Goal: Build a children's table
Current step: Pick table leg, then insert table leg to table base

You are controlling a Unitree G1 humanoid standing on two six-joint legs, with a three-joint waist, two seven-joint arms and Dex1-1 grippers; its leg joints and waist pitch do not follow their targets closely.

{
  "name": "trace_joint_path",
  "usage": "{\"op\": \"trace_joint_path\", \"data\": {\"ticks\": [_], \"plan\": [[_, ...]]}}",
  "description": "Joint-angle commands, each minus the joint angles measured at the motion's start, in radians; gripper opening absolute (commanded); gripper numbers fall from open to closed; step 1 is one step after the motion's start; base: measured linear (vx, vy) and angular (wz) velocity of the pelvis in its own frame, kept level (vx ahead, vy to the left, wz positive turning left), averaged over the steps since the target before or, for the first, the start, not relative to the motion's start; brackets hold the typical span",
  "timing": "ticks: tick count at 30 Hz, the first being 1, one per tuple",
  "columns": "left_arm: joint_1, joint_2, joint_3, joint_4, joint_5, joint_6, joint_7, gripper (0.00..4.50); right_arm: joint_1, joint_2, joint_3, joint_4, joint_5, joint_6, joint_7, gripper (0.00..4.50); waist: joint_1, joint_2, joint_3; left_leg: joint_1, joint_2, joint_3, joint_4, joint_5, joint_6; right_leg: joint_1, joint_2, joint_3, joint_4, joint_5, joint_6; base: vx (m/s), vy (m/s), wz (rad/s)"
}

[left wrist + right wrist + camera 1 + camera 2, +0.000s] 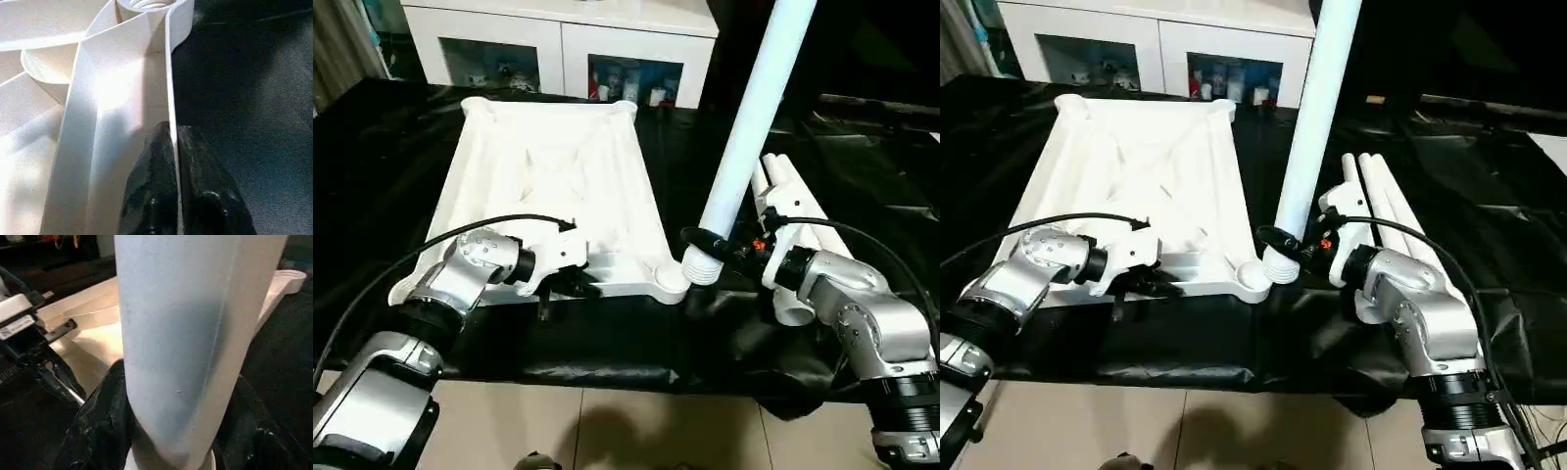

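One leg [744,137] stands near-upright, clamped in the right pincer [705,245], its threaded end just beside the near corner socket [668,281] (left pincer [172,161] pinches the tabletop rim [171,73]) on the dark worktop [391,157].

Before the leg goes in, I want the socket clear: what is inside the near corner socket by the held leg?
The socket looks empty where its round opening shows. The leg's ribbed end hangs beside it, not in it, and the socket's depth cannot be seen.
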Motion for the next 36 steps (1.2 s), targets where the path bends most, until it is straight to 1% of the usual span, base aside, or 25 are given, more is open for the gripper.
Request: {"op": "trace_joint_path", "data": {"ticks": [1,2,5,7,8,9,10,11,12,13,15,16,17,18,19,20,21,22,23,29,30,33,36], "plan": [[-0.010,-0.009,0.008,0.003,0.007,-0.029,-0.008,0.01,-0.012,-0.011,0.022,-0.001,0.001,0.010,0.027,1.85,-0.003,0.023,-0.079,0.009,0.013,0.001,-0.072,-0.202,-0.027,0.056,-0.062,0.035,-0.079,-0.143,-0.219,0.000,0.000,0.00],[0.008,-0.018,0.005,-0.007,0.008,-0.037,-0.006,0.01,-0.018,-0.002,0.040,0.031,-0.011,0.006,0.031,1.85,-0.004,0.021,-0.080,0.009,0.013,0.001,-0.072,-0.203,-0.026,0.056,-0.062,0.035,-0.080,-0.140,-0.220,0.000,0.000,0.00],[0.024,-0.028,0.005,-0.022,0.004,-0.034,-0.002,0.00,-0.031,0.016,0.040,0.067,-0.017,-0.005,0.020,1.85,-0.004,0.023,-0.081,0.010,0.014,0.001,-0.071,-0.205,-0.028,0.054,-0.063,0.036,-0.080,-0.143,-0.227,0.000,0.000,0.00],[0.042,-0.041,0.009,-0.041,-0.004,-0.024,0.006,0.00,-0.047,0.034,0.042,0.110,-0.024,-0.018,0.014,1.85,-0.006,0.020,-0.081,0.008,0.012,0.002,-0.071,-0.197,-0.026,0.055,-0.062,0.035,-0.079,-0.135,-0.229,0.000,0.000,0.00],[0.053,-0.046,0.007,-0.052,-0.006,-0.020,0.008,0.00,-0.052,0.039,0.045,0.126,-0.028,-0.024,0.015,1.85,-0.006,0.021,-0.081,0.005,0.012,0.002,-0.071,-0.189,-0.022,0.057,-0.062,0.035,-0.079,-0.135,-0.229,0.000,0.000,0.00],[0.066,-0.053,0.004,-0.067,-0.006,-0.011,0.016,0.00,-0.058,0.040,0.048,0.145,-0.032,-0.026,0.019,1.85,-0.007,0.019,-0.083,0.006,0.014,0.002,-0.070,-0.184,-0.020,0.057,-0.063,0.036,-0.076,-0.129,-0.228,0.000,0.000,0.00],[0.072,-0.056,0.003,-0.074,-0.008,-0.005,0.017,0.00,-0.061,0.041,0.047,0.153,-0.032,-0.027,0.021,1.85,-0.007,0.019,-0.082,0.004,0.014,0.002,-0.071,-0.177,-0.018,0.058,-0.062,0.036,-0.076,-0.126,-0.227,0.000,0.000,0.00],[0.081,-0.062,0.003,-0.086,-0.012,0.000,0.018,0.00,-0.068,0.043,0.044,0.170,-0.033,-0.033,0.022,1.85,-0.006,0.022,-0.083,0.008,0.014,0.005,-0.070,-0.176,-0.011,0.053,-0.061,0.036,-0.079,-0.131,-0.224,0.000,0.000,0.00],[0.083,-0.063,0.003,-0.088,-0.013,0.001,0.018,0.00,-0.070,0.044,0.043,0.174,-0.033,-0.034,0.022,1.85,-0.006,0.022,-0.083,0.007,0.014,0.006,-0.070,-0.174,-0.009,0.054,-0.061,0.036,-0.078,-0.130,-0.223,0.000,0.000,0.00],[0.093,-0.068,0.003,-0.105,-0.017,0.017,0.019,0.00,-0.081,0.044,0.038,0.201,-0.034,-0.045,0.028,1.85,-0.006,0.013,-0.082,0.006,0.013,0.007,-0.070,-0.170,-0.002,0.055,-0.061,0.036,-0.079,-0.141,-0.219,0.000,0.000,0.00],[0.101,-0.069,0.002,-0.123,-0.017,0.031,0.022,0.00,-0.090,0.041,0.035,0.222,-0.034,-0.052,0.033,1.85,-0.007,0.017,-0.081,0.006,0.013,0.007,-0.071,-0.176,-0.001,0.053,-0.063,0.036,-0.082,-0.174,-0.212,0.000,0.000,0.00],[0.107,-0.068,0.001,-0.142,-0.014,0.050,0.023,0.00,-0.098,0.040,0.034,0.241,-0.032,-0.054,0.040,1.85,-0.008,0.013,-0.079,0.006,0.015,0.007,-0.072,-0.180,0.001,0.051,-0.063,0.036,-0.084,-0.190,-0.207,0.000,0.000,0.00],[0.107,-0.068,0.001,-0.142,-0.014,0.050,0.023,0.00,-0.098,0.040,0.034,0.241,-0.032,-0.054,0.040,1.85,-0.009,0.014,-0.079,0.005,0.014,0.006,-0.072,-0.180,0.001,0.053,-0.063,0.036,-0.084,-0.197,-0.204,0.000,0.000,0.00],[0.111,-0.069,0.001,-0.151,-0.012,0.061,0.024,0.00,-0.101,0.039,0.031,0.250,-0.028,-0.048,0.043,1.85,-0.009,0.008,-0.078,0.005,0.012,0.008,-0.072,-0.181,0.004,0.051,-0.062,0.036,-0.088,-0.214,-0.194,0.000,0.000,0.00],[0.116,-0.070,0.003,-0.161,-0.007,0.072,0.027,0.00,-0.105,0.035,0.035,0.257,-0.026,-0.034,0.056,1.85,-0.009,0.005,-0.078,0.005,0.013,0.008,-0.072,-0.177,0.005,0.052,-0.062,0.036,-0.086,-0.218,-0.191,0.000,0.000,0.00],[0.120,-0.071,0.004,-0.169,-0.001,0.078,0.033,0.00,-0.105,0.028,0.043,0.260,-0.027,-0.021,0.070,1.85,-0.009,0.009,-0.078,0.005,0.014,0.007,-0.072,-0.173,0.009,0.051,-0.063,0.036,-0.087,-0.223,-0.189,0.000,0.000,0.00],[0.121,-0.073,0.006,-0.171,0.005,0.080,0.040,0.00,-0.103,0.020,0.052,0.260,-0.028,-0.013,0.086,1.85,-0.009,0.009,-0.076,0.004,0.013,0.008,-0.072,-0.170,0.012,0.049,-0.062,0.036,-0.089,-0.228,-0.185,0.000,0.000,0.00],[0.122,-0.073,0.007,-0.172,0.006,0.080,0.041,0.00,-0.101,0.016,0.054,0.258,-0.025,-0.005,0.093,1.85,-0.009,0.009,-0.077,0.004,0.013,0.008,-0.072,-0.169,0.013,0.049,-0.061,0.036,-0.089,-0.228,-0.184,0.000,0.000,0.00],[0.122,-0.073,0.007,-0.173,0.006,0.080,0.042,0.00,-0.100,0.015,0.055,0.257,-0.024,-0.003,0.096,1.85,-0.008,0.007,-0.077,0.005,0.013,0.009,-0.072,-0.165,0.018,0.049,-0.062,0.036,-0.089,-0.226,-0.182,0.000,0.000,0.00],[0.126,-0.067,0.013,-0.194,0.002,0.087,0.034,0.00,-0.104,0.017,0.065,0.297,-0.033,-0.017,0.119,1.85,-0.008,0.008,-0.077,0.003,0.013,0.009,-0.073,-0.155,0.021,0.048,-0.062,0.035,-0.088,-0.213,-0.184,0.000,0.000,0.00],[0.129,-0.066,0.015,-0.206,-0.001,0.093,0.032,0.00,-0.110,0.028,0.064,0.323,-0.042,-0.039,0.113,1.85,-0.008,0.010,-0.077,0.003,0.013,0.009,-0.073,-0.158,0.021,0.047,-0.062,0.035,-0.088,-0.215,-0.185,0.000,0.000,0.00],[0.132,-0.064,0.022,-0.226,-0.008,0.107,0.030,0.00,-0.112,0.047,0.049,0.349,-0.042,-0.060,0.098,1.85,-0.011,0.009,-0.075,0.002,0.012,0.009,-0.074,-0.168,0.018,0.046,-0.062,0.035,-0.091,-0.232,-0.184,0.000,0.000,0.00],[0.137,-0.062,0.029,-0.234,-0.010,0.114,0.032,0.00,-0.098,0.057,0.030,0.359,-0.029,-0.061,0.093,1.85,-0.014,0.008,-0.074,0.003,0.013,0.008,-0.076,-0.183,0.015,0.045,-0.062,0.035,-0.094,-0.261,-0.176,0.000,0.000,0.00]]}}
